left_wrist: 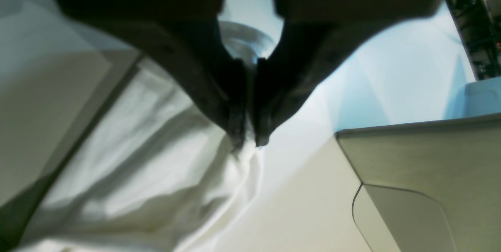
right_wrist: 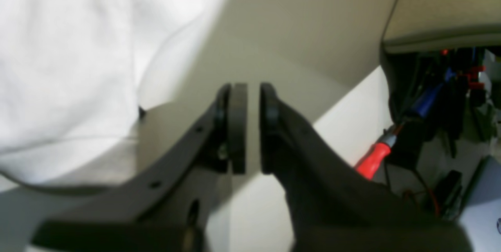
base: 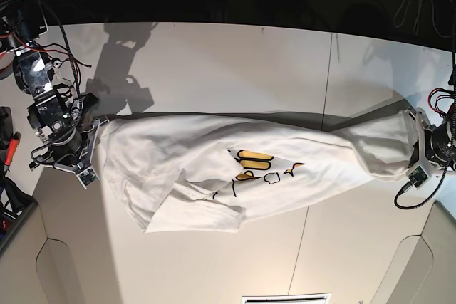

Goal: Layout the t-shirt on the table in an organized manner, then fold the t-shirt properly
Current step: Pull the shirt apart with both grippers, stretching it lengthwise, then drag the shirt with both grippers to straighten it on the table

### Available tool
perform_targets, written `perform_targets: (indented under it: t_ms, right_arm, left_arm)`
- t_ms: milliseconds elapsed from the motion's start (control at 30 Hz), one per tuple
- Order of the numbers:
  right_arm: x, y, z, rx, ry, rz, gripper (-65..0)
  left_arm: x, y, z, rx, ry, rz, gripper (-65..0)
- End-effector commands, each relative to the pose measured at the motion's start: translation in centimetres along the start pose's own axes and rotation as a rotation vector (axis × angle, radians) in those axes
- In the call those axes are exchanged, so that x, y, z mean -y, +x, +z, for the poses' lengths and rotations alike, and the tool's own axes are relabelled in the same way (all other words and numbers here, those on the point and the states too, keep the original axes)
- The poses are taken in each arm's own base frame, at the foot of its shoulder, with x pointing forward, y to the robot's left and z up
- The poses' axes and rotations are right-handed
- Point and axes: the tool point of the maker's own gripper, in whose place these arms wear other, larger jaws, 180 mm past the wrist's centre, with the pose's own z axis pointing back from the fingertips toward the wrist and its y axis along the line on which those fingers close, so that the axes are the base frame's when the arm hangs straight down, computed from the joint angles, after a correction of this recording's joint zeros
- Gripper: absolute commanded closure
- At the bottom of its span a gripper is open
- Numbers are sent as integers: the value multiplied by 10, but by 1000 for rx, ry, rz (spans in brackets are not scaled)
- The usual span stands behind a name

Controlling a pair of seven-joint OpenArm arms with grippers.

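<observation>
The white t-shirt [base: 214, 154] lies stretched in a long, crumpled band across the white table [base: 214, 55], with its orange-and-yellow print [base: 253, 165] partly folded under near the middle. My left gripper [base: 413, 137] is at the shirt's right end. In the left wrist view it [left_wrist: 250, 142] is shut on a bunched fold of the shirt [left_wrist: 137, 158]. My right gripper [base: 98, 127] is at the shirt's left end. In the right wrist view it [right_wrist: 253, 126] has only a narrow slit between its jaws and nothing in it, and the shirt [right_wrist: 58, 68] lies just beside it.
A thin dark seam [base: 329, 69] crosses the table on the right. Grey panels flank the table's near corners [base: 14, 261] [base: 434, 254] [left_wrist: 430, 173]. Cables and a red-handled tool [right_wrist: 372, 160] sit off the table's left edge. Dark clutter lies beyond the far edge.
</observation>
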Motion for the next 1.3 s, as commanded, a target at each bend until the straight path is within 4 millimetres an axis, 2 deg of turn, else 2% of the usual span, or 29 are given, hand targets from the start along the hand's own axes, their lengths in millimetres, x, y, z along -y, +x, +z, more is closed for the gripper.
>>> perform_targets:
  t_ms: [0,33,67,200,333,400,467,700,800,933,1100,1267]
  right_arm:
    - [17,13,1,35,-39,-7,-54]
    - [18,13,1,35,-39,-6,-54]
    - [18,13,1,35,-39,-6,-54]
    - [18,13,1,35,-39,-6,-54]
    - [13,14,1,38,-16,-10,-54]
    - [2,17,2,48,46,-17,-55]
    - [-13,24,5,68,114,-35,-55]
    - [-62,54,11,128,250,-73,-55]
    - [-80,71,16,176,294,-84,-55]
    - [-93,83,19,205,317,-104,-55]
    - [-95,85,20,209,322,-108,-55]
    - [-95,85,20,208,322,-108,-55]
  left_arm:
    - [-18,7,5,24,35,-8,-188]
    - [-18,8,5,30,36,-6,-259]
    - [-20,9,5,32,49,0,-298]
    - [-35,5,6,11,131,-6,-303]
    - [-26,-5,6,-43,82,56,-303]
    - [-5,-7,5,-48,-23,87,-303]
    - [6,-12,4,-51,-69,108,-303]
    - [1,-70,-9,-143,-37,230,-303]
    - [-6,-81,-12,-152,-8,271,-303]
    - [-11,-75,-13,-134,-1,288,-303]
    - [-15,-62,-20,-89,5,331,-303]
    - [-6,-72,-35,-116,-1,408,-303]
